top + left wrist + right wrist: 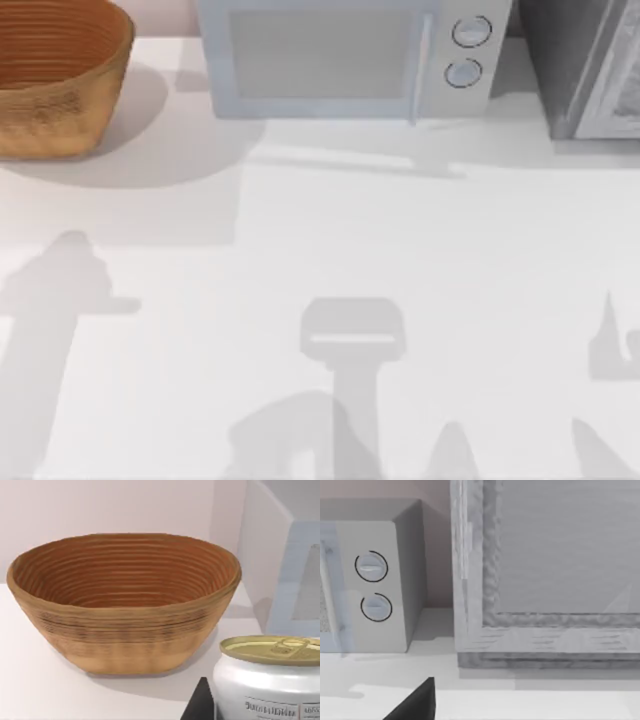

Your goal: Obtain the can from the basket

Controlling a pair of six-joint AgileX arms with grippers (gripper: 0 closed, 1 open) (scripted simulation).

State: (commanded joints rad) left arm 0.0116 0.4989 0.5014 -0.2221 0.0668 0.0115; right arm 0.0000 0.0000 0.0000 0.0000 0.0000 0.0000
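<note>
The woven basket (62,112) stands at the table's back left corner. In the left wrist view the basket (125,640) has nothing inside its ribbed orange-brown bowl. The can (267,680), silvery-white with a dull gold lid, sits very close to the wrist camera, outside the basket and nearer than it. My left gripper (260,714) is shut on the can, with one dark finger (199,705) against its side. A dark part of my right gripper (415,705) hangs above the white table, facing the appliances at the back right.
A pale microwave (340,55) with two round knobs stands at the back centre, to the right of the basket. A grey framed appliance (590,70) fills the back right corner. Arm shadows fall across the table's front half.
</note>
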